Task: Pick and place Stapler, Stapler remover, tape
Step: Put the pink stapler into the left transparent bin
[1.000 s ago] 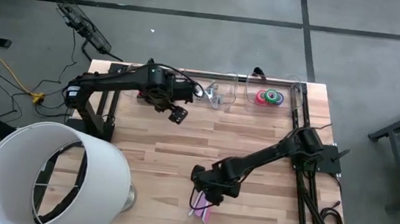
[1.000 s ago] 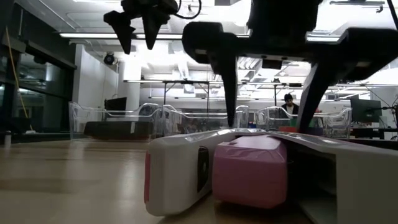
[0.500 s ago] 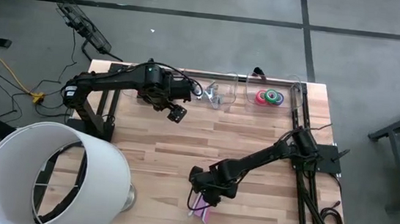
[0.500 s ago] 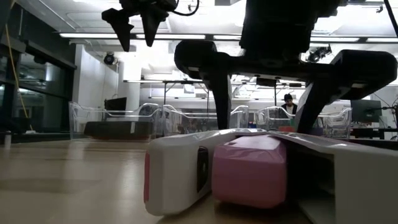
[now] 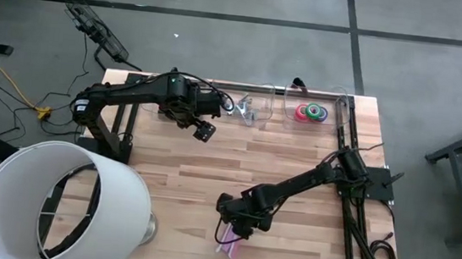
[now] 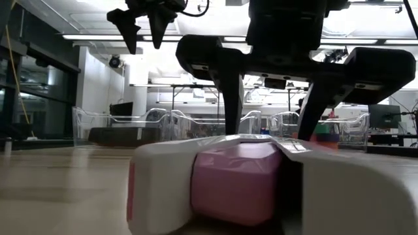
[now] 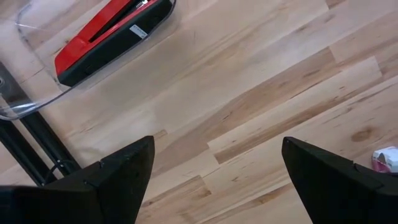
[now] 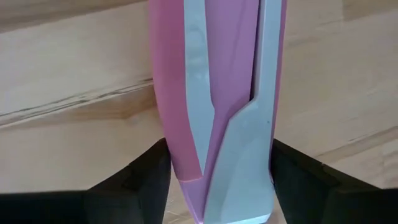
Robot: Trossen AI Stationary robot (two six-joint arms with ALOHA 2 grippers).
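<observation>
A wooden table (image 5: 295, 174) carries the work, seen from above. Near its front edge lies a pink and white stapler (image 5: 228, 244), flat on the wood. The right hand (image 5: 234, 226) is low over it, its two dark fingers (image 8: 130, 180) spread and standing either side of the stapler's body. In the right wrist view the stapler fills the gap between them, one finger on each long side, with no squeeze visible yet. That straddle looks deliberate: the fingers are set across the narrow width so that closing would clamp the stapler firmly.

From table level, the same stapler (image 6: 215, 189) sits close to the camera with the right hand (image 6: 268, 85) directly above it, fingers reaching down behind its top edge.

The left hand (image 5: 203, 131) hangs in the air over the back part of the table, well apart from the stapler. Its fingers (image 7: 118, 174) are spread and hold nothing. It appears to be waiting.

Along the back edge stand clear plastic bins. One holds a red and black stapler (image 7: 112, 34), shown in the left wrist view. Another bin (image 5: 339, 114) holds the tape (image 5: 310, 112), a cluster of red, pink and green rolls. These look like the sorted places, so the pink stapler is probably bound for the stapler bin.
</observation>
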